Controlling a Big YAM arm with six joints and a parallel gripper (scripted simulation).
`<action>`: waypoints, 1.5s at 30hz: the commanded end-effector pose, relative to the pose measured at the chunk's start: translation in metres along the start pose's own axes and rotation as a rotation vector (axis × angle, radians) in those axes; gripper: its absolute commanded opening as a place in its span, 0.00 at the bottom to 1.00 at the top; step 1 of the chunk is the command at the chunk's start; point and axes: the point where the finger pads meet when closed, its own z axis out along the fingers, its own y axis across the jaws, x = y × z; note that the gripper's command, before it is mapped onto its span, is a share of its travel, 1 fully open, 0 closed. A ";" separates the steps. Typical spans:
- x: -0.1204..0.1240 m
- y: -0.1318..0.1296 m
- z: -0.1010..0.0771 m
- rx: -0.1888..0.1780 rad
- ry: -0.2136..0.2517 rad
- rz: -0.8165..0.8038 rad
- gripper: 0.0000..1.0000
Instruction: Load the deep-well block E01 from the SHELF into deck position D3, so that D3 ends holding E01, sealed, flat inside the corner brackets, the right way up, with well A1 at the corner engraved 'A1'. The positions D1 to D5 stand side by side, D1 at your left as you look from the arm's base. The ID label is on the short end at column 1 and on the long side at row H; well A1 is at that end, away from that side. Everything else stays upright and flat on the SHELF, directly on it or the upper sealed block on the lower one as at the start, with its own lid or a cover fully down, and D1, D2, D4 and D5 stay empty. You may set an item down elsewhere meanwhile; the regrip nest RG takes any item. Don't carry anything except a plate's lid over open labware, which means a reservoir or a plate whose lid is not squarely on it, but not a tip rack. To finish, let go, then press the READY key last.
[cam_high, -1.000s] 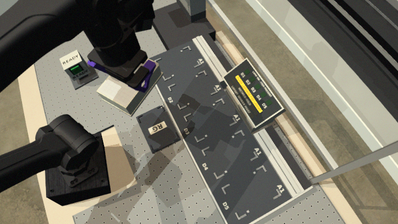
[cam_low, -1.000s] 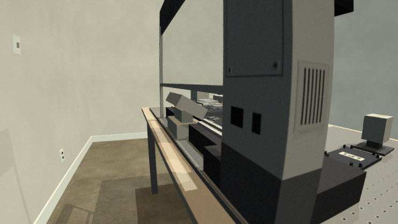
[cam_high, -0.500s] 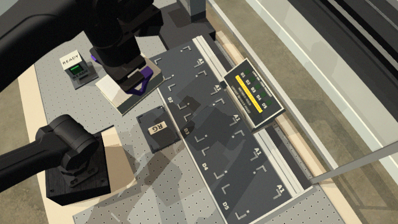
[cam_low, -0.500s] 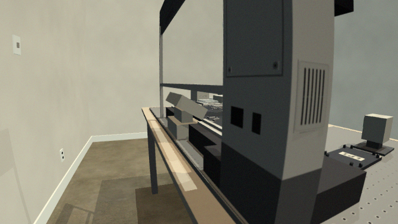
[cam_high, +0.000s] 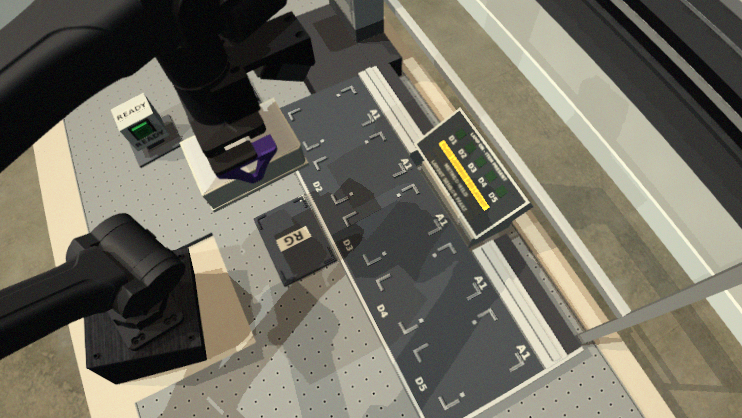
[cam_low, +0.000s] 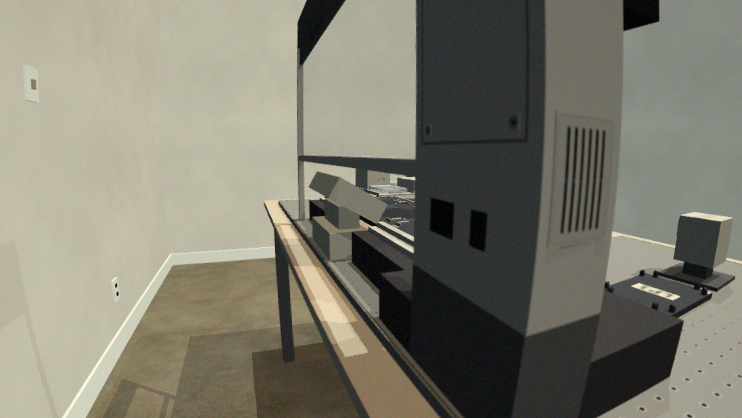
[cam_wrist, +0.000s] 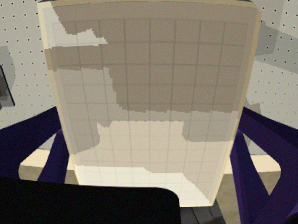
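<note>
My gripper (cam_high: 243, 159), with purple fingers, is shut on a sealed deep-well block (cam_high: 252, 164) across its width. The block has a cream seal on top and light cream sides; I cannot read its ID label. It hangs level over the perforated table, by the near edge of the deck beside D1 and D2. In the wrist view the seal (cam_wrist: 149, 90) fills the frame, with a purple finger on each side of it. Deck position D3 (cam_high: 397, 228) is empty, with its corner brackets and an engraved A1 at the far corner.
The regrip nest RG (cam_high: 294, 246) lies empty between the block and D3. The READY key (cam_high: 140, 129) stands left of the block. A tilted status panel (cam_high: 472, 176) stands behind the deck. The arm's base (cam_high: 142, 316) is at the near left. D1, D2, D4 and D5 are empty.
</note>
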 end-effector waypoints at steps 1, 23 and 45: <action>-0.010 0.001 -0.015 -0.017 -0.041 0.052 0.00; -0.010 -0.063 -0.019 0.002 -0.071 0.048 0.00; -0.080 -0.079 -0.025 0.005 -0.078 0.047 0.00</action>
